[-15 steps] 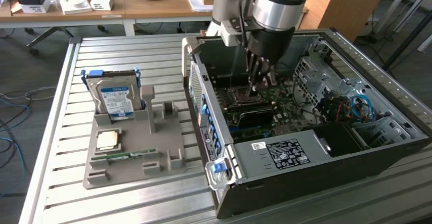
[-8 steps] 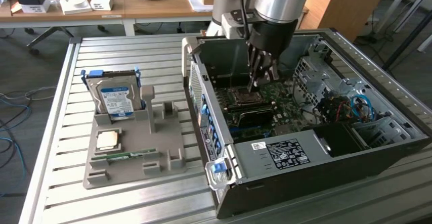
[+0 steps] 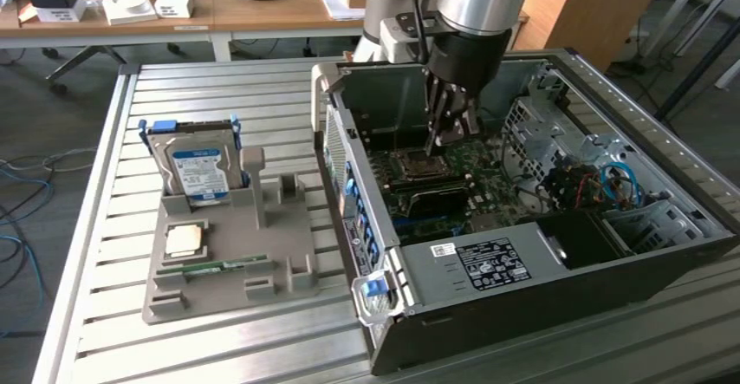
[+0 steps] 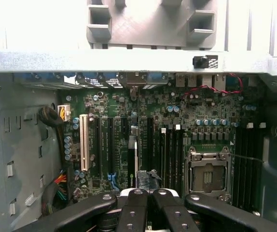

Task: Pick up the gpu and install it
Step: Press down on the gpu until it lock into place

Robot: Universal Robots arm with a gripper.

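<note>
In the wrist view the gpu (image 4: 133, 154) appears edge-on as a thin greyish strip, running straight out ahead of my fingers over the long black expansion slots of the motherboard (image 4: 201, 121). My gripper (image 4: 148, 193) is shut on nothing. In the exterior view my gripper (image 3: 443, 146) reaches down into the open computer case (image 3: 509, 263), with its tips just above the motherboard (image 3: 469, 176) beside the processor socket (image 3: 418, 165). I cannot tell whether the card's edge sits in a slot.
A grey parts holder (image 3: 249, 254) lies on the slatted table at the exterior view's left. It carries an upright hard drive (image 3: 199, 169), a processor chip (image 3: 185, 241) and a green memory stick (image 3: 214, 268). Drive cages, cables and case walls surround the board. A white slot (image 4: 84, 142) flanks the black ones.
</note>
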